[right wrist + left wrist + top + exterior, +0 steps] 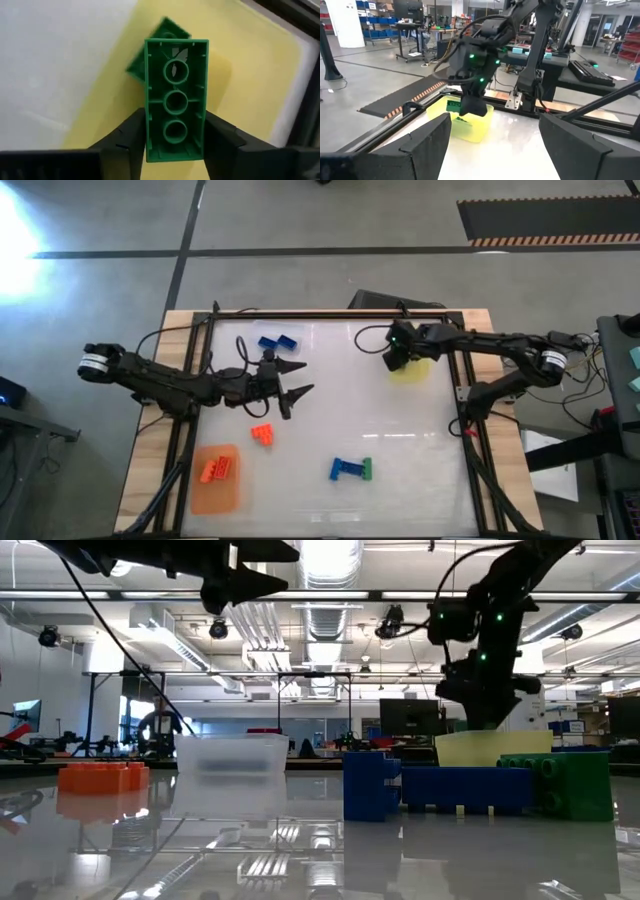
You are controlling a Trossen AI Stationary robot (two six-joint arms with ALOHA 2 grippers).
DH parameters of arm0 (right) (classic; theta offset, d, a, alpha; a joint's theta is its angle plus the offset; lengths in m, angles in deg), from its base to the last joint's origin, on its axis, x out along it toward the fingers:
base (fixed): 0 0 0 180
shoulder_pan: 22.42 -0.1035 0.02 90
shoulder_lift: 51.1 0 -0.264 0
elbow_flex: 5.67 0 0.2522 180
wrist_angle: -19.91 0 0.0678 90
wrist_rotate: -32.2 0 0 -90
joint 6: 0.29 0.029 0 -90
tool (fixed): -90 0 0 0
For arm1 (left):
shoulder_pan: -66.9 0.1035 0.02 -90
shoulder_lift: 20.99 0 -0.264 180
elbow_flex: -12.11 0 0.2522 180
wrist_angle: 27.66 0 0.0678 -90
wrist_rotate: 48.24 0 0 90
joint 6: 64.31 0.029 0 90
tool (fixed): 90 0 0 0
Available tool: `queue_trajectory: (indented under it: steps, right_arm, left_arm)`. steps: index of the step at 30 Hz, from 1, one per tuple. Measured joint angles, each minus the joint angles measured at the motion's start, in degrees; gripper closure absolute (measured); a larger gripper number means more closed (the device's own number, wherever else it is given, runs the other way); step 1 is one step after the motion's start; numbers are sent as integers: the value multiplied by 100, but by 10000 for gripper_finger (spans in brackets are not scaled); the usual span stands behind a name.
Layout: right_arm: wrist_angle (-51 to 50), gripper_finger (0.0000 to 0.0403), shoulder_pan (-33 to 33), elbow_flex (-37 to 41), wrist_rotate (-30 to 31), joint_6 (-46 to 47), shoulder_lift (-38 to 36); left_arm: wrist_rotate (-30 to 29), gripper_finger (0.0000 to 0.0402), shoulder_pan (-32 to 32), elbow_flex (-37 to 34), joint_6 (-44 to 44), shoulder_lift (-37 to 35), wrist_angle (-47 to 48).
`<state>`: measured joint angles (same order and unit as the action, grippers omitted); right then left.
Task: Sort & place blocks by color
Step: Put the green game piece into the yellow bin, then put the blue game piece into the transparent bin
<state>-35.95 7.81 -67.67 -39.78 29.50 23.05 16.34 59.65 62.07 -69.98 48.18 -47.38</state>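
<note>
My right gripper (175, 137) is shut on a green block (176, 95) above the yellow tray (250, 75) at the table's far right. A second green block (150, 57) lies in that tray under it. The left wrist view shows the same gripper (470, 107) over the tray (470, 127). My left gripper (297, 379) hangs open and empty over the table's middle left. A blue block (278, 342) lies beyond it and an orange block (264, 434) lies nearer. Orange blocks (218, 469) sit in the orange tray (215, 495). A blue and a green block (350, 469) lie joined near the front. My right gripper pinches the green block's two long sides (150, 137) between its two fingers, near one end of the block. The fingers slant down from above. The block is lifted clear of the yellow tray, its hollow underside turned toward the wrist camera.
A black frame (455, 370) runs around the white tabletop, close beside the yellow tray. A clear frosted piece (232, 755) stands at the far left in the low view. The middle of the table between the blocks is bare.
</note>
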Motion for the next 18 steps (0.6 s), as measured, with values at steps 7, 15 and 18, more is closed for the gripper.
queue_trajectory:
  steps: [7, 15, 18]
  right_arm:
    - [28, 154, 156, 9, 297, -23, 162]
    - [59, 111, -174, 7, 297, 26, -279]
    - [79, 114, -446, 5, 299, 113, -531]
  left_arm:
    - [1, 114, 0, 4, -210, 11, 105]
    - [4, 113, -8, 4, -1179, 15, 1036]
    - [18, 113, -59, 4, -1470, 15, 1352]
